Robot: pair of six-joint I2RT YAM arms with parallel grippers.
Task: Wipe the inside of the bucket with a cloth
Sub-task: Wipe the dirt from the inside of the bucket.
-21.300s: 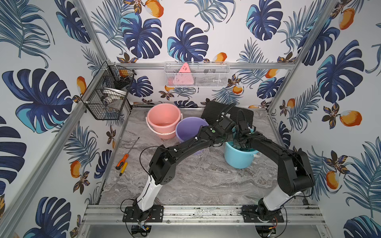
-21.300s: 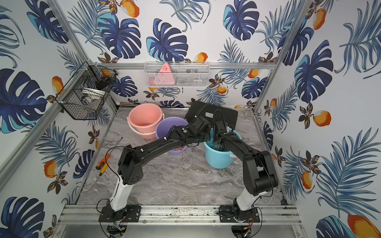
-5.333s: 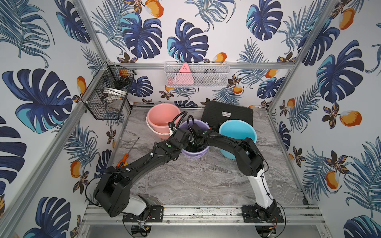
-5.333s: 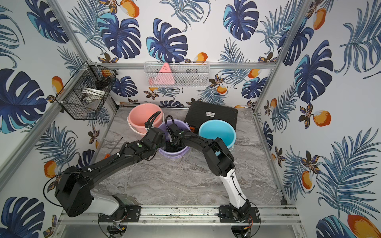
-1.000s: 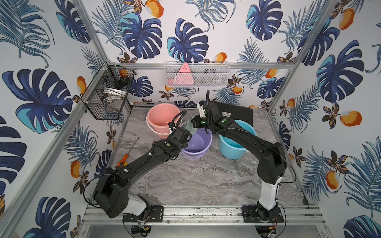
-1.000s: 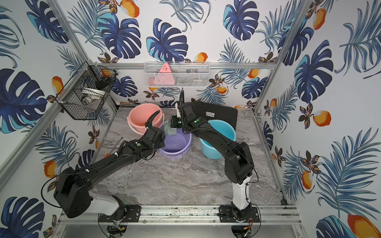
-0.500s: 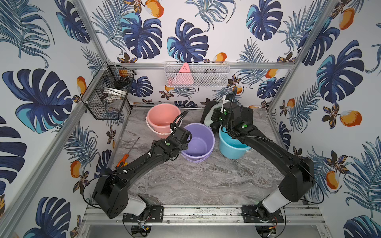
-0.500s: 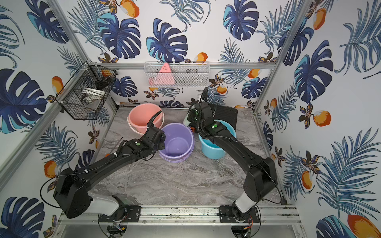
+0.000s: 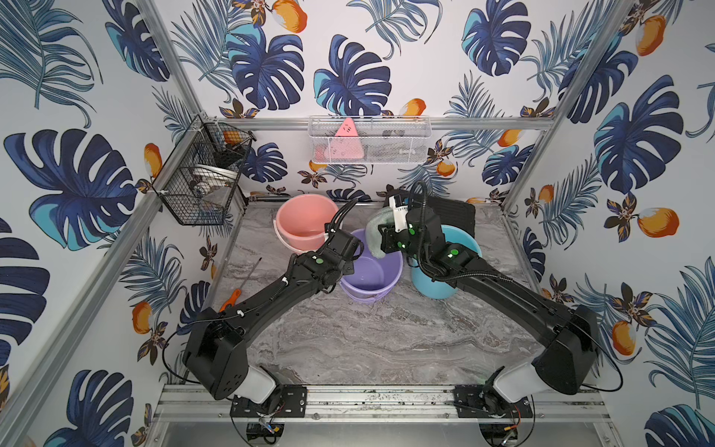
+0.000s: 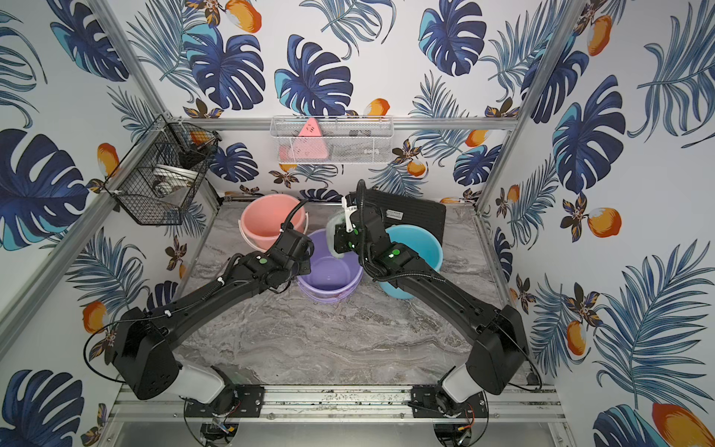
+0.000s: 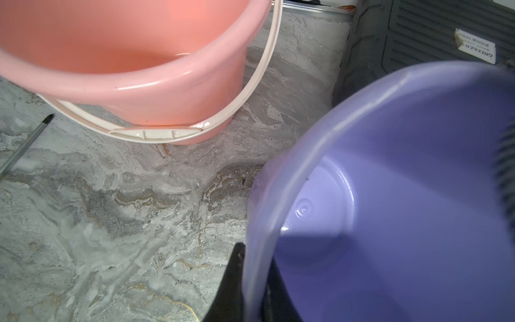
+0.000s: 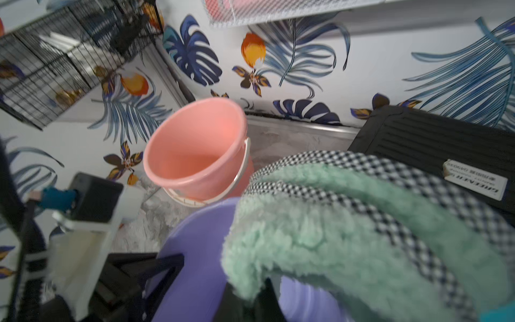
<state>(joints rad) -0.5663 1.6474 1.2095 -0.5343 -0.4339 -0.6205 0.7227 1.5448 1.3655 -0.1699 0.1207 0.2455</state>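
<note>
**Cloth held above the purple bucket, rim clamped**
The left gripper (image 11: 252,269) is closed on the purple bucket (image 9: 373,273) at its rim, on the side facing the pink bucket (image 9: 305,220); this likely braces the bucket against wiping force. The right gripper (image 12: 249,299) is closed on the cloth (image 9: 374,237), which hangs just above the purple bucket's far rim, not yet inside.

pale green fluffy cloth (image 9: 373,236) hangs above the purple bucket (image 9: 388,284).
</note>
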